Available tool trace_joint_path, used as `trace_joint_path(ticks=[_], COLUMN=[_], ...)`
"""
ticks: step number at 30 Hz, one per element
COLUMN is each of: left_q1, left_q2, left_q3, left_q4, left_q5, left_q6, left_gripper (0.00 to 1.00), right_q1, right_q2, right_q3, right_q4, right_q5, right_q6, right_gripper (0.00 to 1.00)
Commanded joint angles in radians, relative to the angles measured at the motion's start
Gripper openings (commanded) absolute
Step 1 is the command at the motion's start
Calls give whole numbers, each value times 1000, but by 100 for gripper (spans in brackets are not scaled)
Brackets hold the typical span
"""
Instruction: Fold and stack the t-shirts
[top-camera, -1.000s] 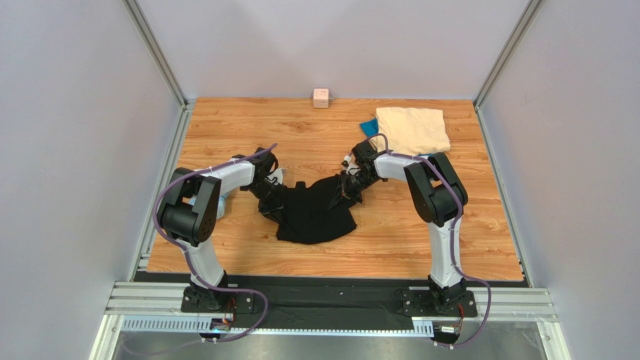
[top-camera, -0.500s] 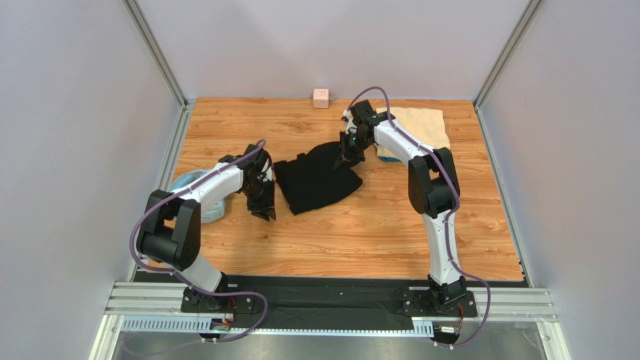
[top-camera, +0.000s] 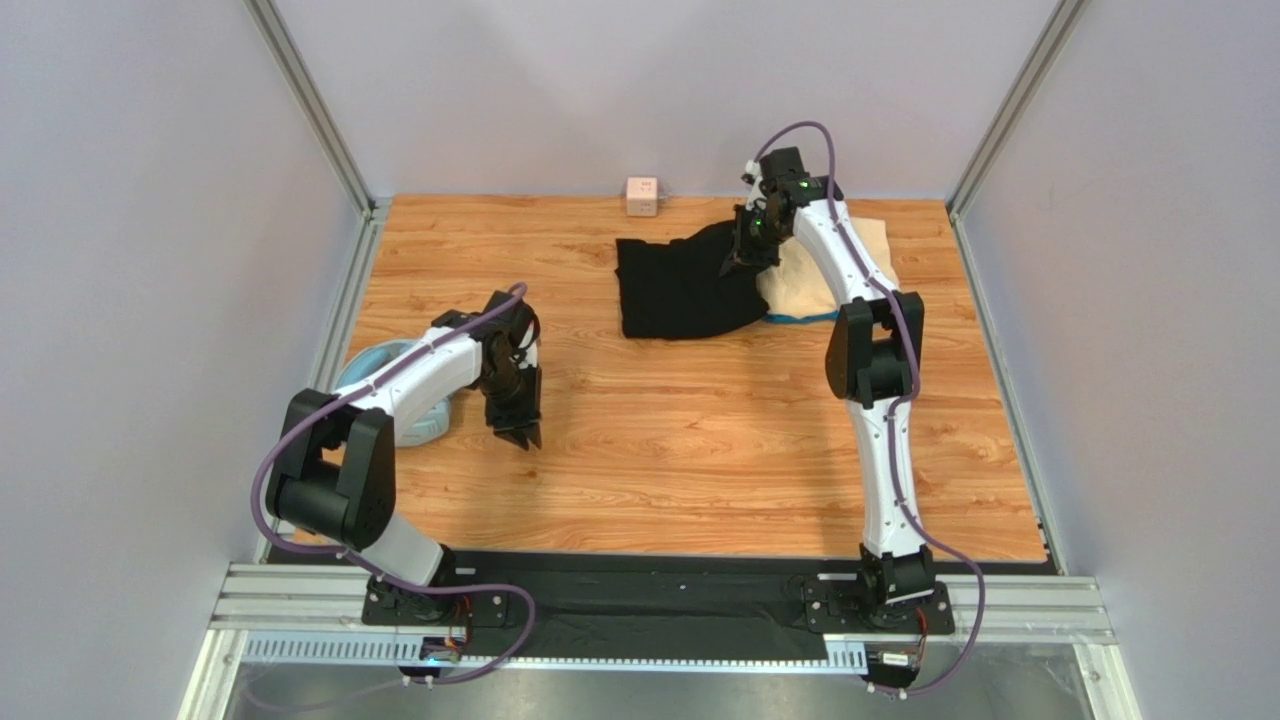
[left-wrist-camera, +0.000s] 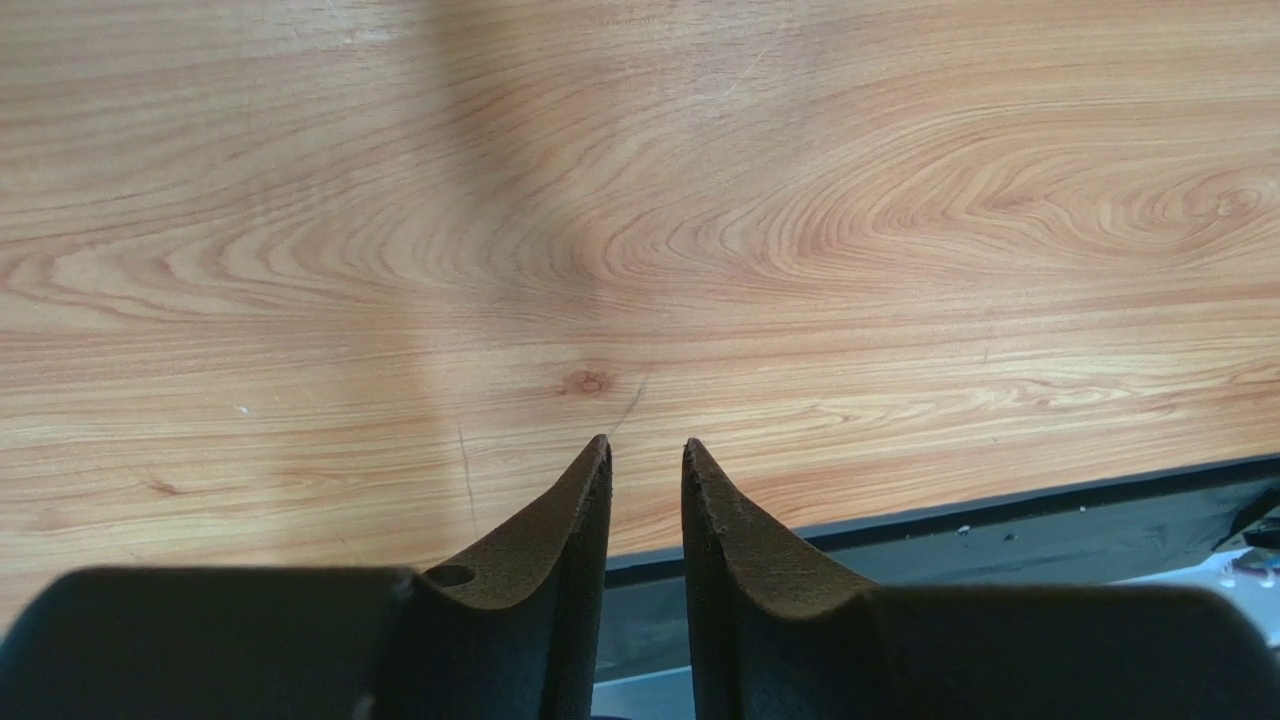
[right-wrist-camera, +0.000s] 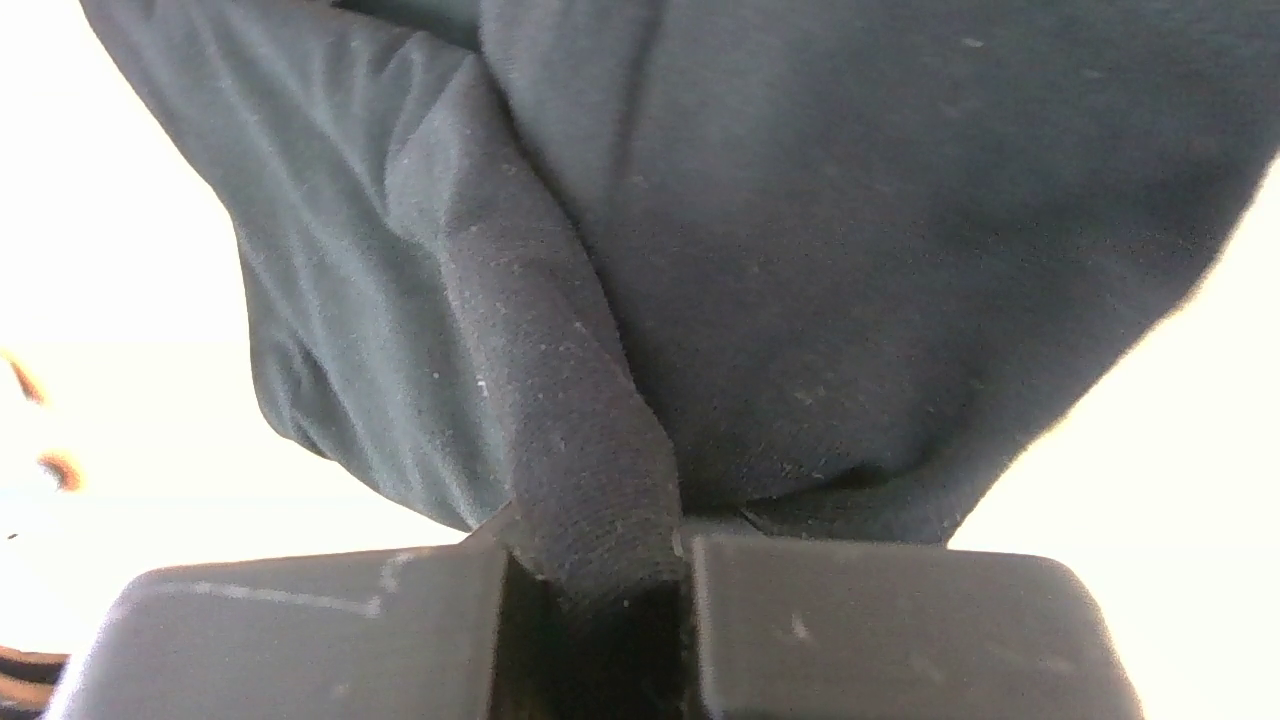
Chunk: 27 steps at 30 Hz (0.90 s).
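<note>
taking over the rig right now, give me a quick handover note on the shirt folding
Left gripper: slightly open, empty, over bare wood on the left part of the table.
Right gripper: shut on a fold of the black t-shirt, at the far side.
Things: the black t-shirt is in a compact shape just left of the cream t-shirt. The blue t-shirt shows only as an edge under the cream one.
Done: cream appears folded and stacked on blue.
Left: lay the black one on that stack, probably tidy its fold, then release.
</note>
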Motion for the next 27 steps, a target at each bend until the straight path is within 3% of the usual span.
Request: trace_joint_path(ticks=[1, 14, 23, 27], left_q1=[-1, -1, -1, -1], left_q2=[-9, 24, 54, 76], left_q3=[-6, -37, -55, -40], left_q4=[-24, -1, 16, 17], left_q5=[-2, 39, 61, 76], left_q6=[10, 12, 9, 9], left_gripper=[30, 28, 27, 27], right_q1=[-28, -89, -206, -309], right_q2=[-90, -218, -285, -261], right_q3=[0, 33, -53, -78], right_q4=[0, 27, 25, 27], right_q5=[45, 79, 100, 41], right_q6=[-80, -134, -170, -160], right_gripper=[0, 0, 0, 0])
